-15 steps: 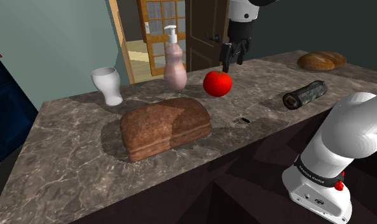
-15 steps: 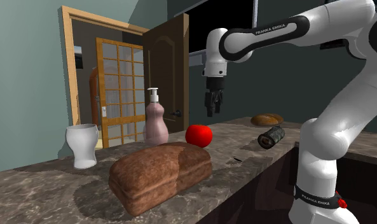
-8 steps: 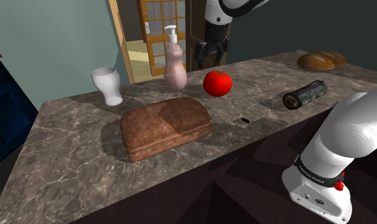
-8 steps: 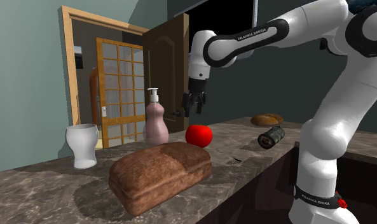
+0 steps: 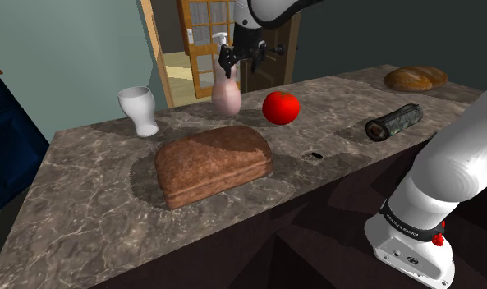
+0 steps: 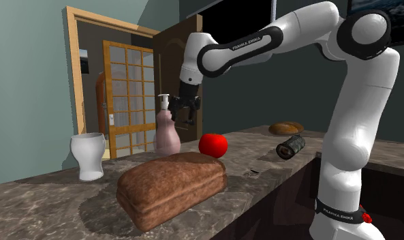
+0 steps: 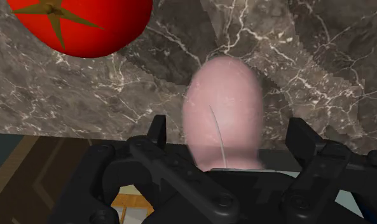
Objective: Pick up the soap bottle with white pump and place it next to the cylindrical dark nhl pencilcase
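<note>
Gripper (image 5: pixel 234 57): open. In the wrist view the black fingers (image 7: pixel 157 130) stand apart and touch nothing.
Gripper place: upper middle of the shoulder view, level with the bottle's neck and just beside its pump. In the second exterior view the gripper (image 6: pixel 183 111) is just right of the pump, above centre.
Bottle (image 5: pixel 227 92): pink with a white pump, upright on the counter's far edge, upper middle of the shoulder view. In the second exterior view the bottle (image 6: pixel 167 133) stands left of centre, in front of the door. In the wrist view its pink body (image 7: pixel 224 105) lies between the fingers with a gap on each side.
Pencil case (image 5: pixel 393 121): dark cylinder lying on its side at the right of the shoulder view, well apart from the bottle. It sits at middle right in the second exterior view (image 6: pixel 290 146).
Tomato (image 5: pixel 282 107): red, on the counter just right of the bottle, between it and the pencil case.
Loaf (image 5: pixel 213 164): brown, in the middle of the shoulder view, nearer the camera than the bottle.
Cup (image 5: pixel 140 111): white, upright, left of the bottle.
Round bread (image 5: pixel 415 78): upper right, beyond the pencil case.
Counter (image 5: pixel 85 205): dark marble with pale veins.
Stand (image 5: pixel 410 240): lower right of the shoulder view.
</note>
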Available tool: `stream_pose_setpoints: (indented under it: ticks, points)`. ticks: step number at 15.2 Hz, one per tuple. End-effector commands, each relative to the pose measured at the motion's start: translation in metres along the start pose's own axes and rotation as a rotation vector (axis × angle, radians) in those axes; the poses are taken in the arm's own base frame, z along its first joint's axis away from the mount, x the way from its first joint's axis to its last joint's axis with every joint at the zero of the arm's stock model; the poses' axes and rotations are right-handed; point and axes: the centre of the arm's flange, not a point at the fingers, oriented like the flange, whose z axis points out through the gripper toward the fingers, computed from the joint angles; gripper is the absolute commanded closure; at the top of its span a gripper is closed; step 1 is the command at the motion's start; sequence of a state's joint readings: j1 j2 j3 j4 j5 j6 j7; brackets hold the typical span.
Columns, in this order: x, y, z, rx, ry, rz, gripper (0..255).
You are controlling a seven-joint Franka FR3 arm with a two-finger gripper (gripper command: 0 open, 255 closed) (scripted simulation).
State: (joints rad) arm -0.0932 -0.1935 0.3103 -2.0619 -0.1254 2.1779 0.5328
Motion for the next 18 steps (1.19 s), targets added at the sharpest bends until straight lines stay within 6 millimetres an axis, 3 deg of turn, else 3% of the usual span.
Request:
stream_pose_setpoints:
  ticks: [1, 2, 10, 18]
  points:
    - [0.017, -0.012, 0.001, 0.000, 0.040, 0.039, 0]
    - [0.025, -0.018, 0.001, -0.001, 0.058, 0.056, 0]
    - [0.027, -0.018, 0.041, -0.001, 0.058, 0.056, 0]
    - [0.027, -0.018, 0.041, -0.001, 0.058, 0.056, 0]
